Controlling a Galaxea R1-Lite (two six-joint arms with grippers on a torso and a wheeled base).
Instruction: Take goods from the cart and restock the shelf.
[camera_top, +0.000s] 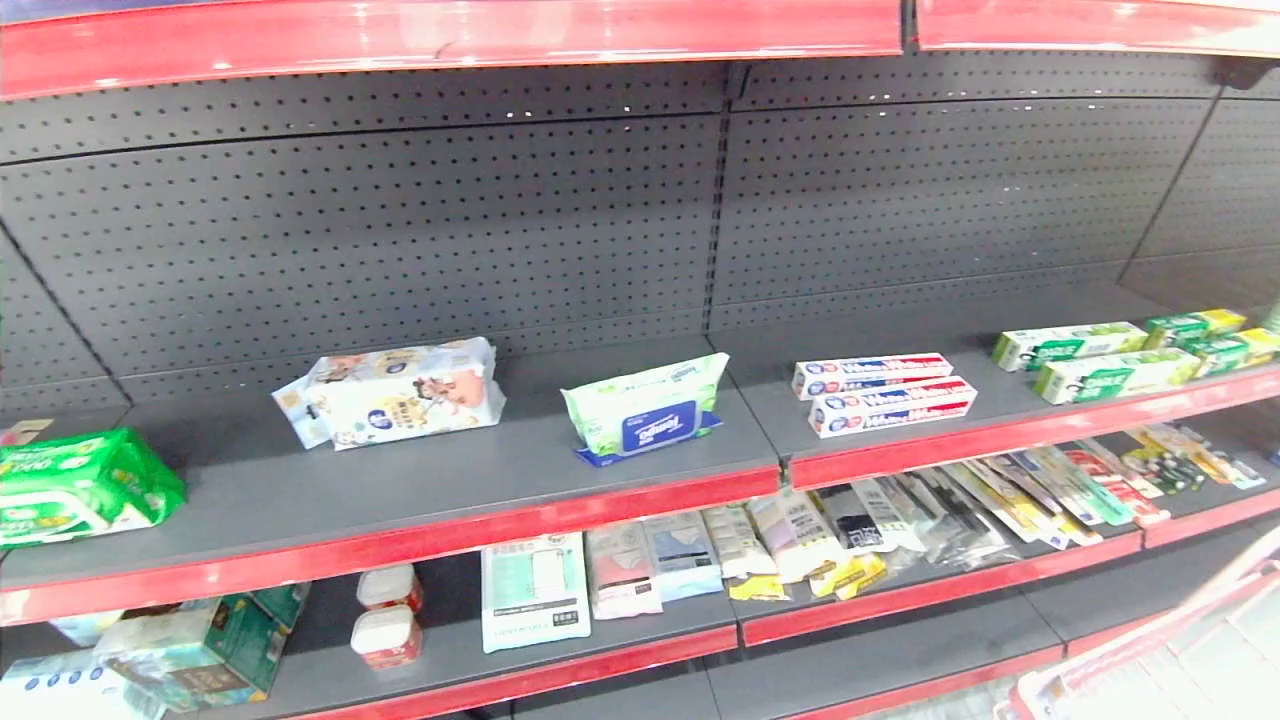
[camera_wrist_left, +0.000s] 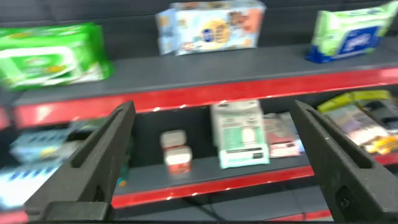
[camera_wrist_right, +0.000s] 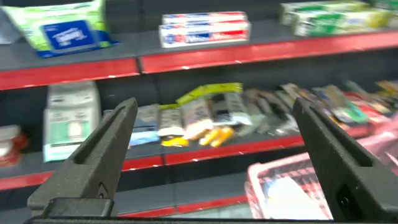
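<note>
Pink cart (camera_top: 1200, 612) near part-stocked shelf (camera_top: 300, 490)

The pink cart (camera_top: 1130, 640), low right of the blue-label wipes pack (camera_top: 648, 408), is cut off at the edge. So is the green pack (camera_top: 85, 485) left of it. Packets (camera_top: 800, 540) under it are too blurry to name.

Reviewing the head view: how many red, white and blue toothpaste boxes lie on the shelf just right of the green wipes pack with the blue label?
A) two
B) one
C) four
A: two red, white and blue toothpaste boxes lie one behind the other on the grey shelf, between the green wipes pack and the green toothpaste boxes.
</note>
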